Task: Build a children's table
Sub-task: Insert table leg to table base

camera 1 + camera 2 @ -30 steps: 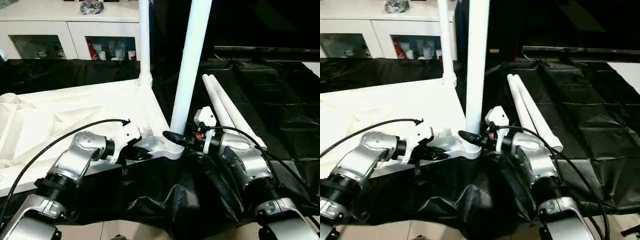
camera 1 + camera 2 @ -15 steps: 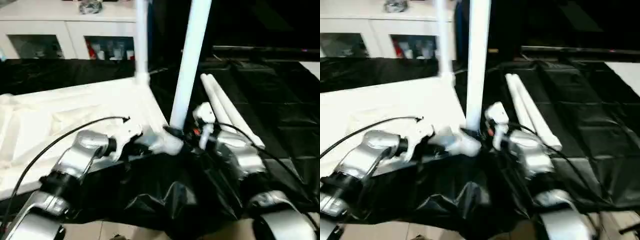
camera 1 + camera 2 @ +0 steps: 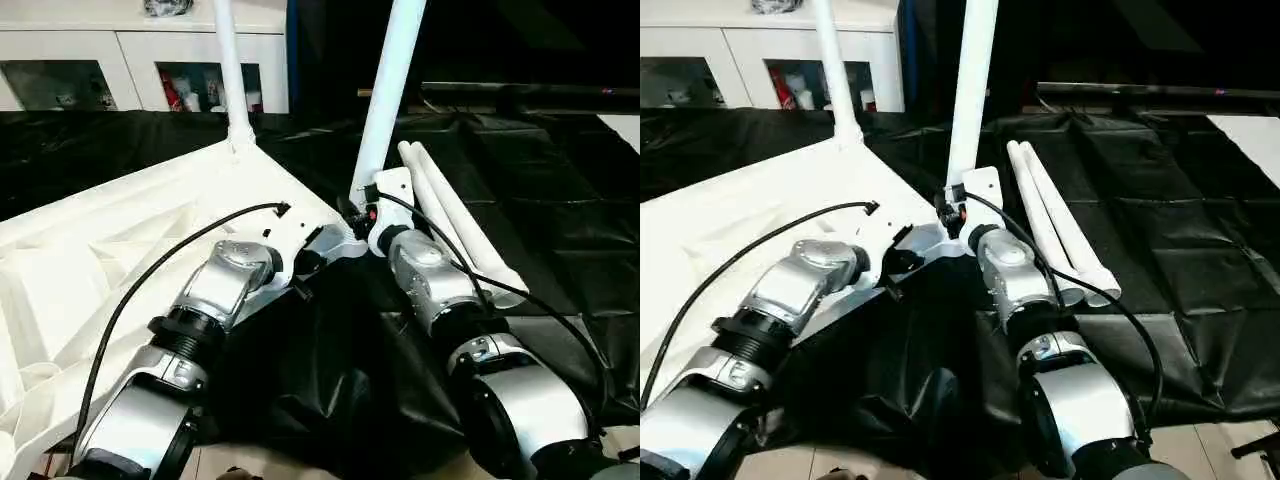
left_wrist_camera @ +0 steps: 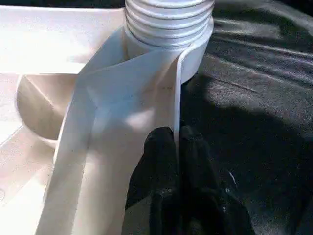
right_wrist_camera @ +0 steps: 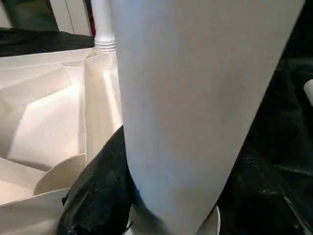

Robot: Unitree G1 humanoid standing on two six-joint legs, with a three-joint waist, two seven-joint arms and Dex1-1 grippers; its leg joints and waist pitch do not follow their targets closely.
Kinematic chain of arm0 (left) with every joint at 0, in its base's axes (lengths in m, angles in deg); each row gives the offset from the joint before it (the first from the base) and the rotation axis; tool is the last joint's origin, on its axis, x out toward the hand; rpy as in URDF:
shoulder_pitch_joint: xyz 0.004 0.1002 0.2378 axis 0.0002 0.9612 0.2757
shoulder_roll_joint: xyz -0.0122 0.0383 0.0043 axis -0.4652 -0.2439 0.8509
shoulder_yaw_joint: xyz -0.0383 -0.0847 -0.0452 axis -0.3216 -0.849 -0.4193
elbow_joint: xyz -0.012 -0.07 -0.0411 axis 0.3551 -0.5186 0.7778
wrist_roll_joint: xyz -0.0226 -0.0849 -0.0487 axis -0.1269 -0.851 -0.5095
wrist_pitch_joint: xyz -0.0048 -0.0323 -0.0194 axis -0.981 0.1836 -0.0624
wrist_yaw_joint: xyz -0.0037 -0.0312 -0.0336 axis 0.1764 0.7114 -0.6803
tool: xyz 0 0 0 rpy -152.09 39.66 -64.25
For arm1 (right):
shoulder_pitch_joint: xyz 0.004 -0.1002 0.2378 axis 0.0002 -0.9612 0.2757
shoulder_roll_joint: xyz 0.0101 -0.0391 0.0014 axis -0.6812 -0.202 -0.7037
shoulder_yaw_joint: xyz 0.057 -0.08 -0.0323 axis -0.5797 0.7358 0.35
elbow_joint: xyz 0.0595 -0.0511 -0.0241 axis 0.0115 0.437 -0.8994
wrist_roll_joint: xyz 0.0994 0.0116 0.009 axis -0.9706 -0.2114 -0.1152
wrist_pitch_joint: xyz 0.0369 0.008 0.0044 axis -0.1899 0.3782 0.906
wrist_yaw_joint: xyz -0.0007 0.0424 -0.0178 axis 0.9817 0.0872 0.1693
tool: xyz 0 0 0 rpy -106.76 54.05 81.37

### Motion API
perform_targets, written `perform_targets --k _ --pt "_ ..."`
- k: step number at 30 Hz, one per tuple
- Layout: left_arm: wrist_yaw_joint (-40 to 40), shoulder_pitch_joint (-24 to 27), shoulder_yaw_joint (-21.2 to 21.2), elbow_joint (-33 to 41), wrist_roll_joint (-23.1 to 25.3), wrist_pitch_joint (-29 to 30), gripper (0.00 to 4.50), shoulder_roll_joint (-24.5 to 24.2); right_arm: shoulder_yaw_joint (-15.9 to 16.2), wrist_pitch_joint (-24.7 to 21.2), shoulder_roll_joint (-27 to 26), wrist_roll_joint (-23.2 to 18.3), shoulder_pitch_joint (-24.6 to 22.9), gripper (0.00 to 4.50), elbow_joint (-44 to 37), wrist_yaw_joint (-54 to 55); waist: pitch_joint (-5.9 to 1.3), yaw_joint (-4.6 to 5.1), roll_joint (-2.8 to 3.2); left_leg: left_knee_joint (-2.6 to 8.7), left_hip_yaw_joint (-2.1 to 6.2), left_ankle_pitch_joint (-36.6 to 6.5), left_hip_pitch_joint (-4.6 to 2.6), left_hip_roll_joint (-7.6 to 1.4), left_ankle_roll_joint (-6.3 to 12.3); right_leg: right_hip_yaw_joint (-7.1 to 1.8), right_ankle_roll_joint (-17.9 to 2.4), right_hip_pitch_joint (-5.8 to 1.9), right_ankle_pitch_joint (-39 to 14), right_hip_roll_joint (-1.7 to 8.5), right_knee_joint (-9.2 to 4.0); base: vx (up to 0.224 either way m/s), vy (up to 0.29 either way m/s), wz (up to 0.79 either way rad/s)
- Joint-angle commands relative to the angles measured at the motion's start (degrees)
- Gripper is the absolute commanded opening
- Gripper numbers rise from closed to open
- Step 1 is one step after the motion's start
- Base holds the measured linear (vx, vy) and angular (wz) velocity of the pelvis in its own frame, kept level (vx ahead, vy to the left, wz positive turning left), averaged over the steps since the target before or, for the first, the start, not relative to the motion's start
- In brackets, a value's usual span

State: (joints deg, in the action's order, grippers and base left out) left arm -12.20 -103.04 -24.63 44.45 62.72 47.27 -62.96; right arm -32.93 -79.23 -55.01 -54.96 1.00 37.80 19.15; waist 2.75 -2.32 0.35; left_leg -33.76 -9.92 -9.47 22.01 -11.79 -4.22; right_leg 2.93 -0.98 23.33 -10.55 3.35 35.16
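Note:
The white tabletop (image 3: 120, 250) lies upside down on the left, ribs showing. One white leg (image 3: 228, 70) stands in its far corner socket. A second leg (image 3: 388, 90) stands in the near corner socket, its threaded end (image 4: 168, 19) seated there. My left gripper (image 3: 310, 262) is shut on the tabletop's thin rim just beside that socket, with a black finger (image 4: 161, 152) on each side of the rim. My right gripper (image 3: 358, 215) holds the near leg low down; one finger (image 5: 98, 191) presses against the leg and the other is hidden behind it. Two loose legs (image 3: 455, 225) lie side by side to the right.
A black sheet (image 3: 560, 200) covers the work surface and bunches up in folds (image 3: 330, 380) in front of me. A white cabinet with glass doors (image 3: 120, 60) stands at the back left. A dark bar (image 3: 520, 92) runs along the back right.
The whole picture has shifted. Both arms now reach farther forward, and the near corner with its leg sits farther from me. Both grips look unchanged.

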Motion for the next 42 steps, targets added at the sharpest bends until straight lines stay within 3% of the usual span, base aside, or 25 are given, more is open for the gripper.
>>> perform_targets --k 1,5,10,20,22,32,42 --pt "4.6 -3.5 -1.0 1.8 0.8 -0.4 0.0 0.9 2.4 -3.7 -4.9 0.6 -2.8 1.89 6.1 -1.9 -3.67 -0.41 0.59 3.93 0.22 -13.1 -0.94 -0.97 0.77 -2.15 -13.3 -3.06 -6.8 4.0 -4.05 0.0 0.0 0.0" --pt "5.0 -3.4 -1.1 2.1 0.6 0.1 0.0 1.1 1.7 -3.1 -5.5 1.4 -2.3 1.89 7.8 -1.1 -3.31 -0.11 0.65 4.3 0.43 -17.5 -1.2 -1.02 -0.55 -2.17 -11.7 -2.72 -14.1 4.07 -4.71 0.0 0.0 0.0" --pt "4.1 -3.2 -1.3 2.6 0.7 -0.1 0.0 0.9 1.9 -3.2 -5.6 2.1 -2.3 1.89 8.1 -1.4 -3.42 -0.05 0.81 4.31 0.46 -17.0 -1.17 -1.04 -0.51 -2.23 -11.8 -2.71 -12.1 4.01 -4.55 0.0 0.0 0.0" --pt "1.9 -3.1 -0.6 3.1 0.6 -1.8 0.0 0.1 0.9 -2.7 -5.3 2.7 -0.9 1.89 9.0 -3.1 -3.36 0.13 1.03 4.43 0.53 -18.9 -1.25 -1.05 -0.9 -2.24 -12.0 -2.59 -13.1 4.01 -4.71 0.0 0.0 0.0" --pt "1.5 -3.1 -0.5 3.3 0.5 -1.7 0.0 0.0 0.7 -2.7 -5.1 2.6 -0.6 2.44 9.0 -3.5 -3.37 0.15 1.14 4.45 0.57 -19.0 -1.24 -1.09 -0.88 -2.22 -12.3 -2.6 -12.4 4.03 -4.64 0.0 0.0 0.0" --pt "-0.6 -2.1 0.4 5.3 0.6 -2.0 0.0 -1.3 -0.5 -2.3 -4.1 2.8 1.7 3.3 9.1 -5.0 -3.62 0.17 1.27 4.23 0.39 -14.7 -0.99 -1.17 0.27 -2.21 -14.2 -3.02 -6.2 4.04 -4.05 0.0 0.0 0.0" --pt "-2.7 -1.0 0.8 6.9 0.4 -2.7 0.0 -2.7 -0.2 -0.4 -2.3 4.2 3.0 4.07 9.0 -6.8 -3.63 0.1 1.25 4.15 0.32 -13.6 -0.96 -1.24 0.52 -2.24 -14.9 -3.19 -5.0 4.16 -3.86 0.0 0.0 0.0"
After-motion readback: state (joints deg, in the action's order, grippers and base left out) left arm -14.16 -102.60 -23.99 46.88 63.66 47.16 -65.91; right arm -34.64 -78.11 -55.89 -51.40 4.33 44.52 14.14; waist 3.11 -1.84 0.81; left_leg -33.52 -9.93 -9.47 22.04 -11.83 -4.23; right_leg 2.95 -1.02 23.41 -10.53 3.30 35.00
